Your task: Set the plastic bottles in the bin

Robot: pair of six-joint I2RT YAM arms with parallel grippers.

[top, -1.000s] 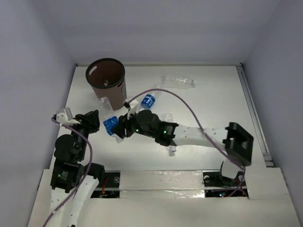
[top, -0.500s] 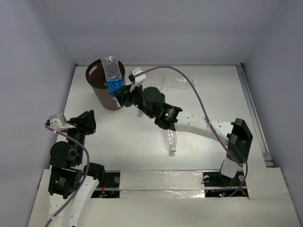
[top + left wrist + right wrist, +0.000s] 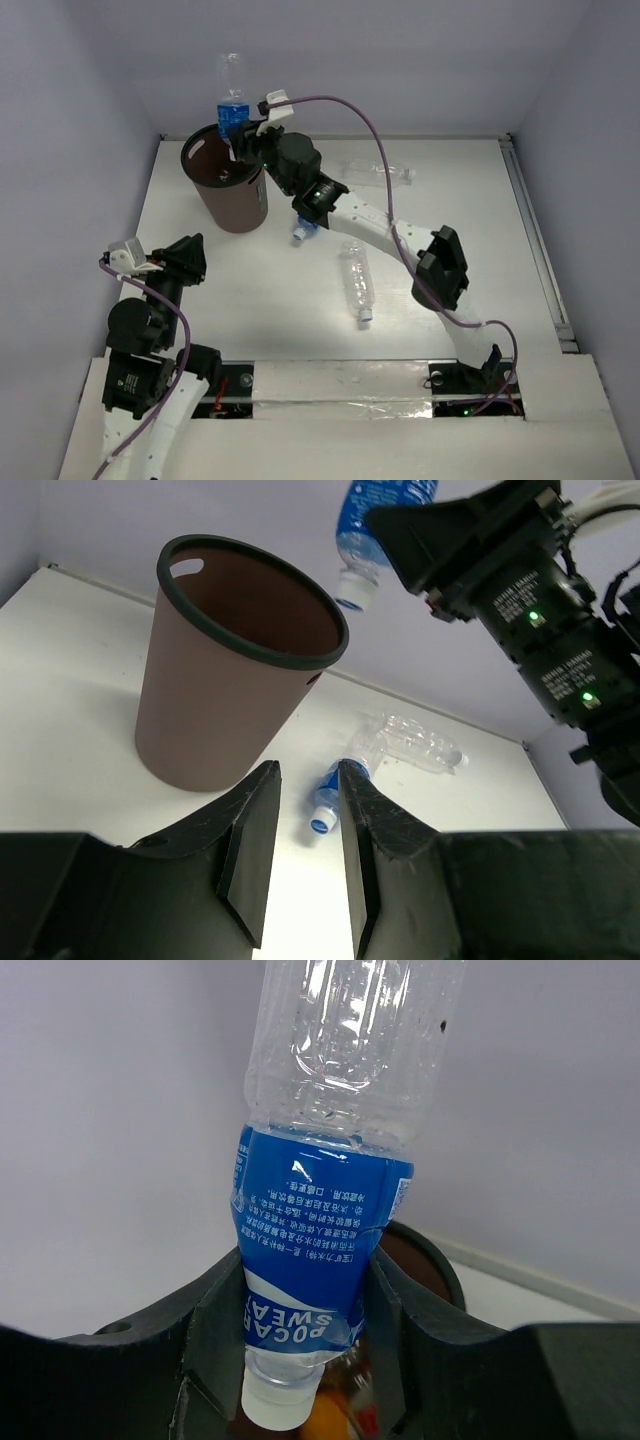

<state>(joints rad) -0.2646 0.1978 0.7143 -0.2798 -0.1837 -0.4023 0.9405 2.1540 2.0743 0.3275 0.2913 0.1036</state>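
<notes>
My right gripper [image 3: 245, 140] is shut on a clear bottle with a blue label [image 3: 232, 95], held cap down over the open top of the dark brown bin [image 3: 186, 160]. In the right wrist view the bottle [image 3: 320, 1250] sits between my fingers [image 3: 215, 1310], with the bin's rim [image 3: 440, 1260] behind it and orange and red shapes in the bin below. A second blue-labelled bottle [image 3: 303, 230] lies right of the bin. Two clear unlabelled bottles lie at mid table [image 3: 357, 280] and at the back [image 3: 378, 172]. My left gripper [image 3: 190, 258] is open and empty, near the left front.
The left wrist view shows the bin [image 3: 220, 680], the held bottle [image 3: 375, 520] above it, the lying blue-labelled bottle [image 3: 330, 795] and a clear bottle [image 3: 415, 745]. Grey walls close in the white table [image 3: 470, 230] on three sides.
My right gripper has lifted the blue-labelled bottle from the table beside the bin up over the bin's mouth and turned it cap down. My left arm drew back slightly.
</notes>
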